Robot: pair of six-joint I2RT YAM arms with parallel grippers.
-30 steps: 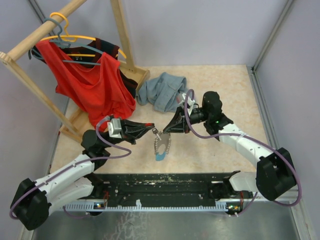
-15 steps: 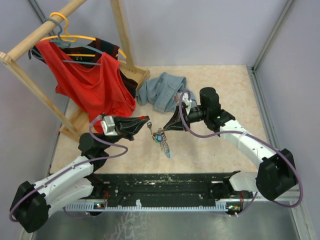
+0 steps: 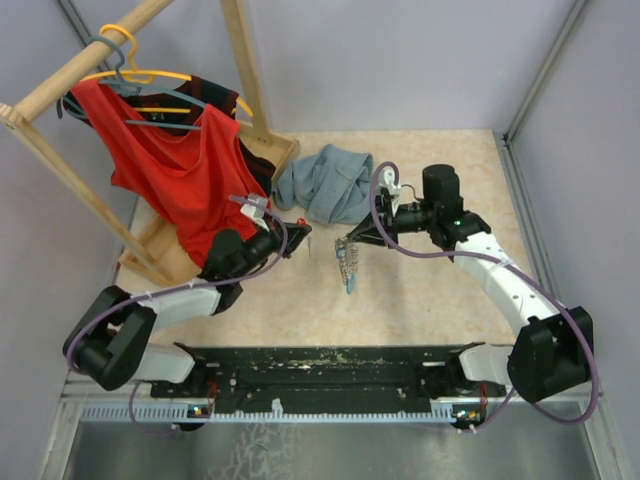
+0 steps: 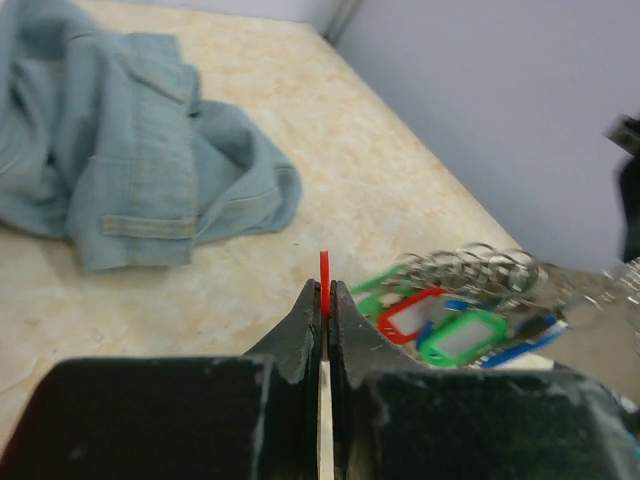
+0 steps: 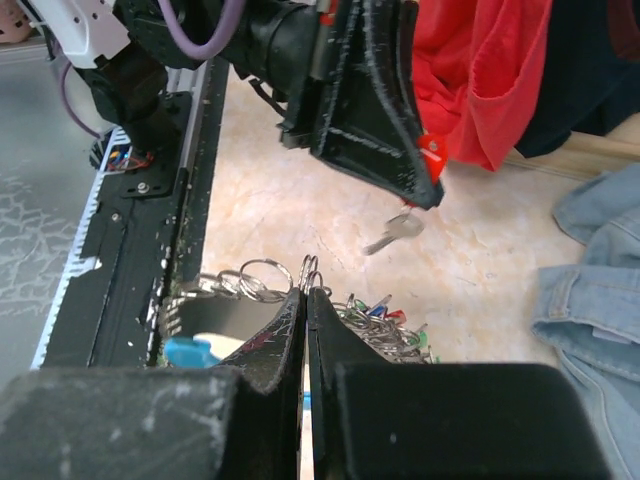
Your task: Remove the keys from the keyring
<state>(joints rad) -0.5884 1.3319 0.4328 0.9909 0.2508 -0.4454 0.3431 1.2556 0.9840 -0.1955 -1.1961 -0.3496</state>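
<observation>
My left gripper is shut on the red head of one key. Its metal blade hangs free, apart from the ring. In the right wrist view the left gripper is above and ahead. My right gripper is shut on the silvery rings of the keyring, which dangles from it over the table, its light blue part lowest. The other keys, with red, green and blue heads, bunch on the chain just right of the left fingertips.
A grey-blue denim garment lies crumpled behind both grippers. A wooden clothes rack with a red shirt on hangers stands at the back left, close to the left arm. Grey walls enclose the beige table.
The left gripper has moved down and back toward the rack with the red key, which now hangs separate from the ring. The right gripper has carried the keyring right and slightly back.
</observation>
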